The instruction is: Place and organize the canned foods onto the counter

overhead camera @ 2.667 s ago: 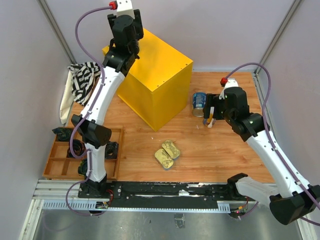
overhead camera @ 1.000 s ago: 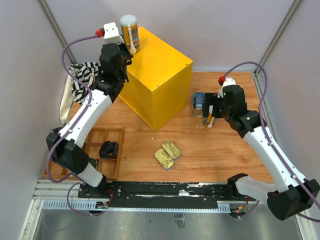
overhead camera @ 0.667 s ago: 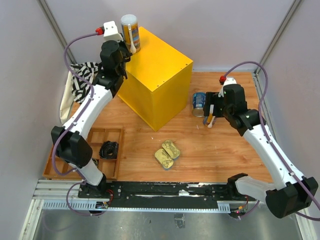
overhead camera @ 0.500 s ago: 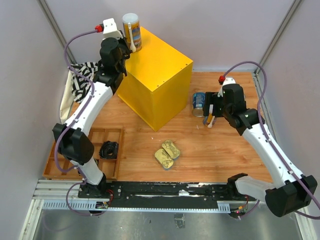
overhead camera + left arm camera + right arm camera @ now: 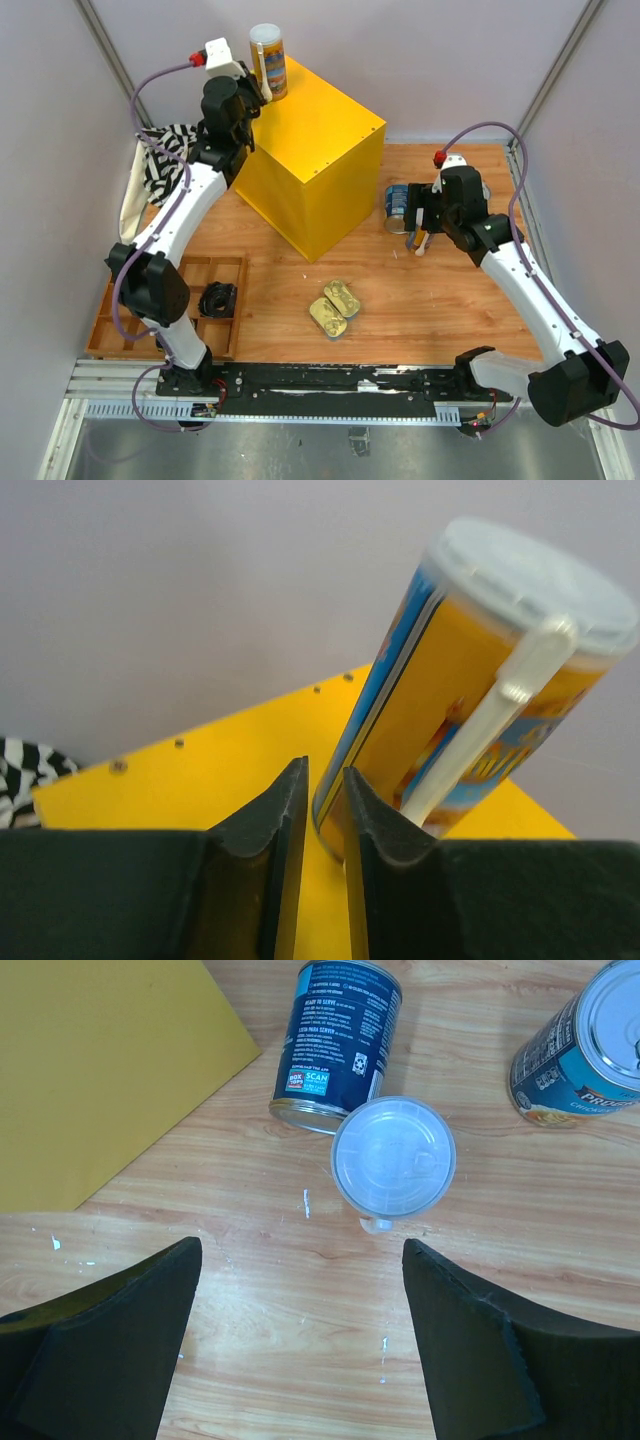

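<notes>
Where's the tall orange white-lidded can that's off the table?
Top view, left: tall orange white-lidded can atop yellow box-shaped cabinet, far corner, past the left gripper.

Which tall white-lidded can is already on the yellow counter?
The orange-labelled can on the counter's far-left corner, by the left gripper; the other can stands on the table below the right gripper.

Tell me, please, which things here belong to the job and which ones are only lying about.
Job: yellow counter; tall can at the counter; tall can on the table.
Lying about: blue can on its side; second blue can; two gold tins; wooden tray; black object; striped cloth.
</notes>
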`<control>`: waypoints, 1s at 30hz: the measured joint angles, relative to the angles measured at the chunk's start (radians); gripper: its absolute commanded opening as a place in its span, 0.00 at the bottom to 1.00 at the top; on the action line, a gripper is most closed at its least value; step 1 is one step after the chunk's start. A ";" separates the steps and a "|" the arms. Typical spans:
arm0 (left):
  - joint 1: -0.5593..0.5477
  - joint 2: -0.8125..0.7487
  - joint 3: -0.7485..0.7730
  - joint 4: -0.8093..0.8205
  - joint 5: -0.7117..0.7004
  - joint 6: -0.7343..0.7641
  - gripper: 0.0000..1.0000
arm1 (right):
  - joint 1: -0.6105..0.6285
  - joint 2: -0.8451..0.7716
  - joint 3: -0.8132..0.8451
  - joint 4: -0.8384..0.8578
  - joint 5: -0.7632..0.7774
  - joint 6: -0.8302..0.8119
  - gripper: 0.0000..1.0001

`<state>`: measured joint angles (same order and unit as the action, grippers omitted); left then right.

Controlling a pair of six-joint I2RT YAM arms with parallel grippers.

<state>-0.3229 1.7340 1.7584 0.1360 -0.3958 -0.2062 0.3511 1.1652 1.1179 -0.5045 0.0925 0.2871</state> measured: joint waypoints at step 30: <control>-0.027 -0.002 -0.055 0.081 0.191 0.150 0.66 | 0.000 0.018 0.000 0.007 -0.016 0.000 0.82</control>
<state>-0.3504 1.7325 1.7031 0.2169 -0.2050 -0.0566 0.3508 1.1828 1.1179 -0.4976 0.0765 0.2871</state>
